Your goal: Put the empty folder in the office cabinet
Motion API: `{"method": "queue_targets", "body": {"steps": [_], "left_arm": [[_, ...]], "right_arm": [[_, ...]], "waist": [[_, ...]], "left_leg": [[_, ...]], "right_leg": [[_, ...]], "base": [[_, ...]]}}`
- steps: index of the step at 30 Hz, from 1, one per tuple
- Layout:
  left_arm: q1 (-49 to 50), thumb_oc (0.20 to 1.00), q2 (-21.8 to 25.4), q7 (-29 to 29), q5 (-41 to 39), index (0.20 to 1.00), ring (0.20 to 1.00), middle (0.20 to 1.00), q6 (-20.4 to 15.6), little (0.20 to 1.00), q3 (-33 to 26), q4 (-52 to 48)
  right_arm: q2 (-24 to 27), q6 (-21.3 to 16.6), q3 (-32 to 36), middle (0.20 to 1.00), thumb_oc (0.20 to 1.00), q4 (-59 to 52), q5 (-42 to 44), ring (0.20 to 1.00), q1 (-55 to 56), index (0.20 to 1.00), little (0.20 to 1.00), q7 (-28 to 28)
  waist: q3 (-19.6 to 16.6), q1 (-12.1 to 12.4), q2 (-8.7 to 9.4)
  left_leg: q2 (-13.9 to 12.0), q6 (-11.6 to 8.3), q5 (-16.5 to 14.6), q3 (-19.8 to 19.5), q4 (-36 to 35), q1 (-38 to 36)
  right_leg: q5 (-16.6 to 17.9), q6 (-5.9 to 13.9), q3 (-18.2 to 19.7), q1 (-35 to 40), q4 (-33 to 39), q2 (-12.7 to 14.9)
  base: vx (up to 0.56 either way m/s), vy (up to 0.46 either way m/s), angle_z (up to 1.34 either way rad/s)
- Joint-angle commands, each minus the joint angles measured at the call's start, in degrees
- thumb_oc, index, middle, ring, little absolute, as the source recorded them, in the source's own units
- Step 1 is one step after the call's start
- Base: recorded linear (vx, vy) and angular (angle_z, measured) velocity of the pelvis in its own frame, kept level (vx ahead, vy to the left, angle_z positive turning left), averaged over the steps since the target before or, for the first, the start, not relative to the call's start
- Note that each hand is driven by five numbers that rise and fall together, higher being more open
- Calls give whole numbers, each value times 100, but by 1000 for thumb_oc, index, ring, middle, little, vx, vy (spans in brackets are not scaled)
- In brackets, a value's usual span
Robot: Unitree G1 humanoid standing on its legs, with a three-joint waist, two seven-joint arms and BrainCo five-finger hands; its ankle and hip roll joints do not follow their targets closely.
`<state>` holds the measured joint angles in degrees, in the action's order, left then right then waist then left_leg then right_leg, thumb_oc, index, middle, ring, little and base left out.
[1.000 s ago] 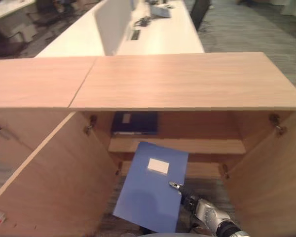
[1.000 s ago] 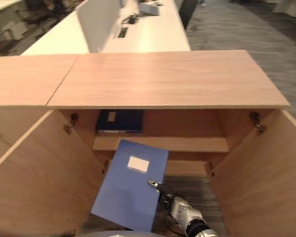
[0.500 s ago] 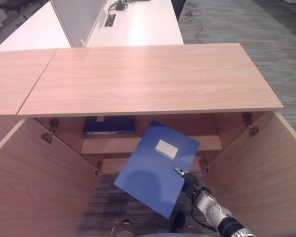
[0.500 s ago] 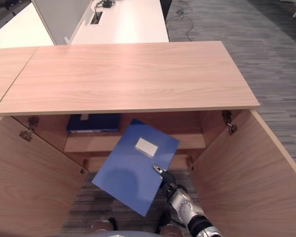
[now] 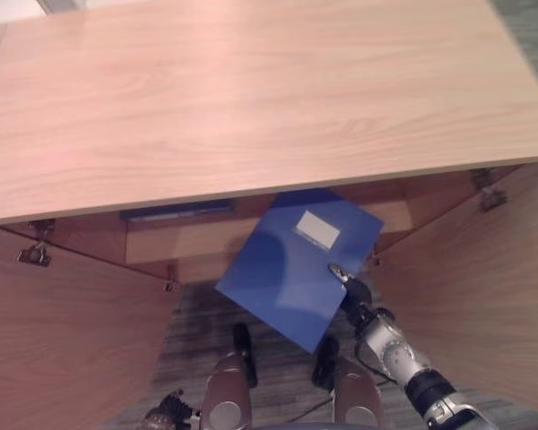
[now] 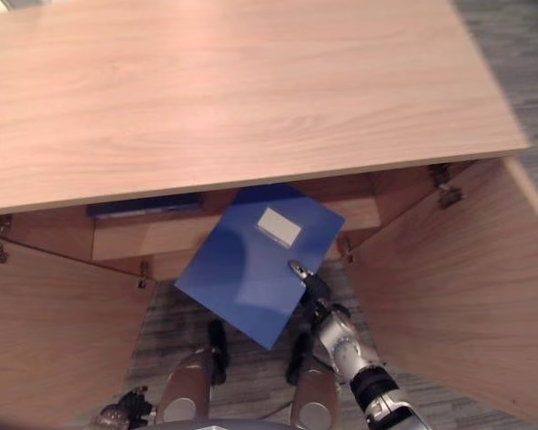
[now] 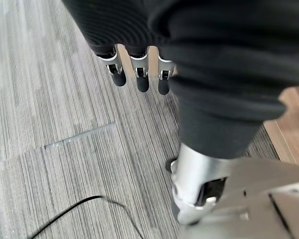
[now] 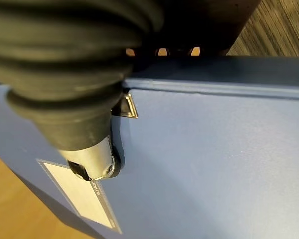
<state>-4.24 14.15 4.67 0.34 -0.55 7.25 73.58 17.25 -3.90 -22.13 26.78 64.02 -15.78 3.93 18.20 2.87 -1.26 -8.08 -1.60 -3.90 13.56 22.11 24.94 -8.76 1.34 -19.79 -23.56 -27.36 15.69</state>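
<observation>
The blue folder (image 5: 287, 269) with a white label (image 5: 318, 230) hangs tilted in the open front of the wooden cabinet (image 5: 251, 90). Its upper corner reaches under the cabinet top, level with the inner shelf (image 5: 188, 240). My right hand (image 5: 352, 293) is shut on the folder's right edge. In the right wrist view the thumb (image 8: 95, 160) presses on the folder's blue face (image 8: 204, 164) and the fingers are hidden behind its edge. My left hand (image 7: 137, 74) hangs low over the carpet with straight fingers, holding nothing.
A dark blue folder (image 5: 175, 211) lies on the shelf's left part, mostly hidden under the cabinet top. The left door (image 5: 63, 340) and the right door (image 5: 484, 296) both stand open, flanking the opening. Grey striped carpet (image 7: 50, 124) covers the floor.
The camera has tipped downward and closer to the cabinet. My right hand has carried the folder forward, so its upper corner now sits under the cabinet top by the shelf.
</observation>
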Motion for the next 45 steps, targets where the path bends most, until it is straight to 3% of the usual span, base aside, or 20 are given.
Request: {"method": "queue_targets", "body": {"steps": [1, 3, 5, 10, 13, 17, 21, 24, 30, 38, 42, 45], "left_arm": [[596, 1000, 120, 83, -94, 1000, 1000, 1000, 64, 1000, 527, -755], [1746, 1000, 455, -496, -244, 1000, 1000, 1000, 10, 1000, 754, -2379], [1928, 1000, 561, -661, -321, 1000, 1000, 1000, 27, 1000, 852, -2537], [2405, 1000, 790, -1006, -469, 1000, 1000, 1000, 237, 1000, 1092, -3264], [2837, 1000, 1285, -1219, -456, 1000, 1000, 1000, 361, 1000, 1055, -4321], [3159, 1000, 1715, -1349, -518, 1000, 1000, 1000, 472, 1000, 1020, -4958], [3172, 1000, 1946, -1317, -581, 1000, 1000, 1000, 520, 1000, 1015, -5201], [3107, 1000, 2188, -1193, -780, 1000, 1000, 1000, 649, 1000, 1082, -5426], [2842, 1000, 2374, -962, -1119, 1000, 1000, 1000, 815, 1000, 1224, -5662], [2672, 1000, 2627, -910, -1427, 1000, 1000, 1000, 868, 1000, 1350, -6023], [2671, 1000, 2727, -855, -1552, 1000, 1000, 1000, 866, 1000, 1325, -6102], [2588, 1000, 2860, -854, -1626, 1000, 1000, 1000, 918, 1000, 1381, -6194]], "right_arm": [[-63, -705, 364, 200, 200, -1374, 181, 200, -197, 200, 200, 120], [30, -647, 846, 200, 200, -1426, 257, 200, -380, 200, 200, -24], [69, -670, 907, 200, 200, -1540, 227, 200, -434, 200, 200, -73], [243, -746, 1057, 200, 200, -2021, 116, 200, -635, 200, 200, -358], [336, -829, 1203, 200, 200, -2280, 166, 200, -795, 200, 200, -387], [438, -1011, 1422, 200, 200, -2194, 310, 200, -1190, 200, 200, -538], [503, -1228, 1691, 200, 200, -1722, 499, 200, -1723, 200, 200, -778], [548, -1567, 2209, 200, 200, -326, 1144, 200, -2887, 200, 200, -1250], [712, -1982, 2882, 200, 200, 1382, 2014, 200, -4315, 200, 200, -1629], [1017, -1840, 2859, 200, 200, 2635, 2280, 200, -5081, 200, 200, -1905], [1192, -1561, 2674, 200, 200, 3301, 2119, 200, -5394, 200, 200, -2141], [1302, -1150, 2463, 200, 200, 3912, 1910, 200, -5716, 200, 200, -2272]], "waist": [[-186, -1, -4], [-156, 78, -210], [-173, 76, -242], [-241, 77, -286], [-272, 113, -327], [-313, 174, -356], [-324, 208, -347], [-353, 298, -341], [-353, 439, -406], [-359, 662, -482], [-315, 742, -497], [-278, 797, -520]], "left_leg": [[-246, 56, -618, -227, 1025, 527], [-196, 207, -865, -398, 1702, 1181], [-189, 235, -949, -414, 1860, 1353], [-178, 374, -1302, -595, 2836, 2396], [-183, 473, -1501, -737, 3305, 2892], [-150, 585, -1677, -857, 3745, 3272], [-131, 612, -1782, -926, 3971, 3467], [-120, 605, -1887, -983, 4185, 3598], [-77, 602, -1951, -1050, 4331, 3717], [22, 597, -1888, -1060, 4239, 3753], [25, 584, -1874, -1080, 4229, 3751], [44, 592, -1863, -1096, 4262, 3814]], "right_leg": [[5, 129, 265, -306, -377, 280], [-294, 51, 342, -855, -1041, 377], [-393, 24, 399, -1045, -1201, 385], [-894, -267, 730, -2064, -2187, 461], [-1121, -422, 906, -2596, -2716, 503], [-1287, -546, 1070, -3011, -3179, 538], [-1397, -608, 1148, -3208, -3418, 551], [-1498, -644, 1216, -3349, -3632, 546], [-1627, -662, 1213, -3437, -3807, 558], [-1616, -610, 1149, -3380, -3761, 624], [-1607, -584, 1126, -3360, -3754, 642], [-1608, -582, 1104, -3378, -3789, 664]], "base": [[-39, 36, 6], [-47, 67, 16], [-43, 66, 8], [-39, 28, -1], [-38, 16, 3], [-15, 12, 4], [0, 0, 0], [0, 0, 0], [4, -3, 5], [-7, -11, 7], [-14, -14, 8], [-24, -9, 13]]}}
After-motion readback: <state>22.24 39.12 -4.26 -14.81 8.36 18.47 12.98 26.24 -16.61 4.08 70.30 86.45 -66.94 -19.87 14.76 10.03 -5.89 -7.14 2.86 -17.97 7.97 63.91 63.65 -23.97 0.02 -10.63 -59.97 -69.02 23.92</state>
